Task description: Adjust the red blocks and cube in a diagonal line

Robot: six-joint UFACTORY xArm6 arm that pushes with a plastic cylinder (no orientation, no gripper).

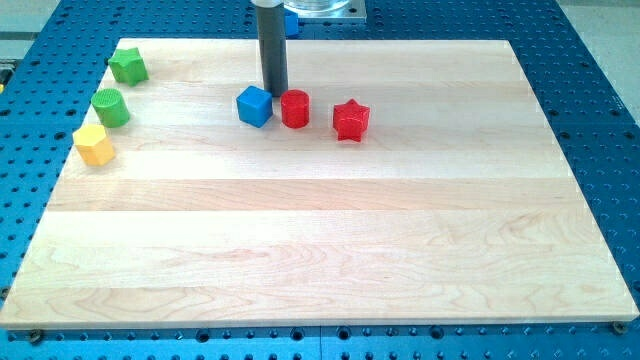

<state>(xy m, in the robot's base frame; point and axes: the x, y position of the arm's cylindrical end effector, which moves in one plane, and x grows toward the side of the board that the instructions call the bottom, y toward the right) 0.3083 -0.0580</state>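
A blue cube [254,105], a red cylinder [295,108] and a red star block [351,120] lie in a row near the top middle of the wooden board [320,240], the row sloping slightly down to the view's right. The cube and cylinder are close together; the star is a short gap further right. My tip [275,95] is at the end of the dark rod, just behind the gap between the blue cube and the red cylinder, close to both.
A green star-like block [128,66], a green cylinder [110,107] and a yellow hexagonal block [94,145] stand along the board's left edge. The blue perforated table [600,120] surrounds the board.
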